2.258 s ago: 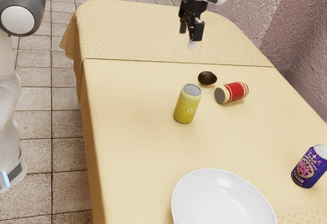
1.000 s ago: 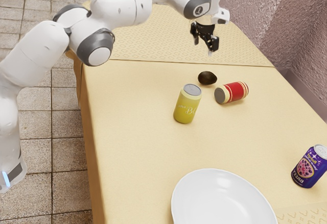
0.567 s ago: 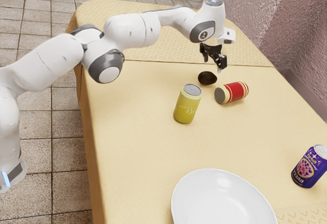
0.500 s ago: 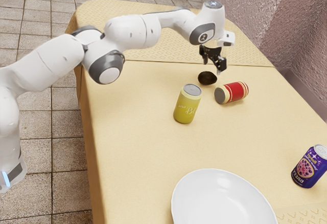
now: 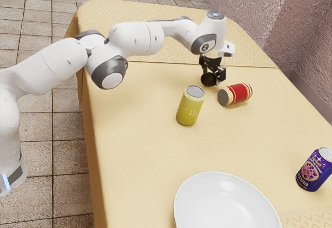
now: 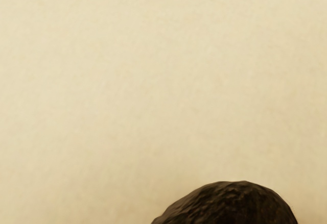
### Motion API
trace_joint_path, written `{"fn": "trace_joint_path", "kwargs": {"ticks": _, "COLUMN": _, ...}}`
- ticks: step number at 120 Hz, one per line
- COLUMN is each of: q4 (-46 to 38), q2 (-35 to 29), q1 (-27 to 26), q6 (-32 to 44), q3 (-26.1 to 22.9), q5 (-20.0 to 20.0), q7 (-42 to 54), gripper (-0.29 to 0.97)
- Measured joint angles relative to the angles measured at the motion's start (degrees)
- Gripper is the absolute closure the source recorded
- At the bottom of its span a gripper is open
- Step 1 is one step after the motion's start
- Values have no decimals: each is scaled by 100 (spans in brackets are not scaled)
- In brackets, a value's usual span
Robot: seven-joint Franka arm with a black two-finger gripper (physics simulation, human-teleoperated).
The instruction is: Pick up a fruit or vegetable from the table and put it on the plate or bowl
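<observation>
Gripper (image 5: 213,76) is down at the counter (image 5: 129,145), jaws spread to either side of the single avocado (image 5: 207,81) and gripping nothing; the avocado lies on the counter between them, just under the hand in the wrist view (image 6: 227,203). Three cans stand about. Going from the exterior view's left, a yellow can (image 5: 190,106) stands upright near the avocado. A red can (image 5: 234,94) lies on its side just beside the avocado. One white plate (image 5: 225,202) sits at the near edge, well apart. A purple can (image 5: 314,170) stands furthest right.
</observation>
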Motion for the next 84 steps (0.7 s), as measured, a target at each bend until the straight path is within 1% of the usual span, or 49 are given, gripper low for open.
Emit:
{"fn": "trace_joint_path", "kwargs": {"ticks": 32, "q4": 21, "q2": 63, "q1": 8, "q6": 62, "q3": -55, "q5": -2, "q7": -7, "gripper": 1}}
{"fn": "trace_joint_path", "kwargs": {"ticks": 38, "q4": 28, "q2": 67, "q1": 6, "q6": 71, "q3": -81, "q5": -1, "q7": -9, "gripper": 6}}
{"fn": "trace_joint_path", "kwargs": {"ticks": 52, "q4": 14, "q2": 69, "q1": 9, "q6": 83, "q3": -131, "q5": -1, "q7": -19, "gripper": 29}}
{"fn": "trace_joint_path", "kwargs": {"ticks": 59, "q4": 11, "q2": 68, "q1": 10, "q6": 81, "q3": -134, "q5": 10, "q7": -29, "gripper": 34}}
{"fn": "trace_joint_path", "kwargs": {"ticks": 71, "q4": 10, "q2": 34, "q1": 37, "q6": 58, "q3": -128, "q5": 48, "q7": -44, "gripper": 39}}
{"fn": "trace_joint_path", "kwargs": {"ticks": 77, "q4": 10, "q2": 4, "q1": 47, "q6": 36, "q3": -115, "q5": 66, "q7": -39, "gripper": 35}}
{"fn": "trace_joint_path", "kwargs": {"ticks": 84, "q4": 9, "q2": -27, "q1": 52, "q6": 10, "q3": -101, "q5": 76, "q7": -29, "gripper": 34}}
